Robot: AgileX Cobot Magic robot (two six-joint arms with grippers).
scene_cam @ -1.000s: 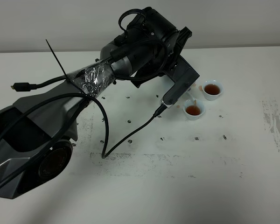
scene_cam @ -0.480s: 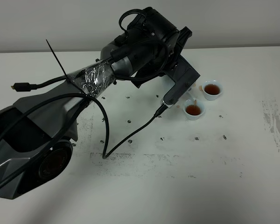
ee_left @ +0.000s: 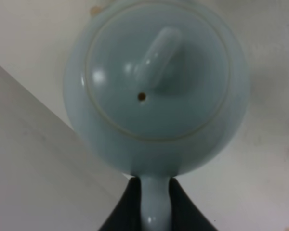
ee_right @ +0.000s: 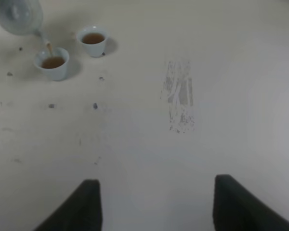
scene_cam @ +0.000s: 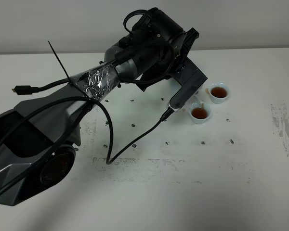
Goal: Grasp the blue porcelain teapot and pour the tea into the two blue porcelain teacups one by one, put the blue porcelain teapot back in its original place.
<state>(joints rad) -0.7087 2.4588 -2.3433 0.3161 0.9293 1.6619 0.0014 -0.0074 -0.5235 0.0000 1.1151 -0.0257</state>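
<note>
The blue porcelain teapot (ee_left: pixel 156 91) fills the left wrist view, lid and knob toward the camera. My left gripper (ee_left: pixel 154 211) is shut on its loop handle. In the right wrist view the teapot (ee_right: pixel 18 14) is tilted, and a thin stream of tea runs from its spout into the nearer teacup (ee_right: pixel 52 62). The other teacup (ee_right: pixel 93 39) stands beside it, holding tea. In the exterior view my left arm (scene_cam: pixel 149 53) hides the teapot, with both teacups (scene_cam: pixel 200 113) (scene_cam: pixel 219 92) just right of it. My right gripper (ee_right: pixel 154 202) is open and empty, far from the cups.
The white tabletop (scene_cam: pixel 183 192) has small dark specks and a scuffed grey patch (ee_right: pixel 179 96) right of the cups. A black cable (scene_cam: pixel 135 139) hangs from the left arm and rests on the table. A grey wall (scene_cam: pixel 241 21) runs behind.
Almost nothing. The left arm keeps the teapot tilted over the nearer teacup.
</note>
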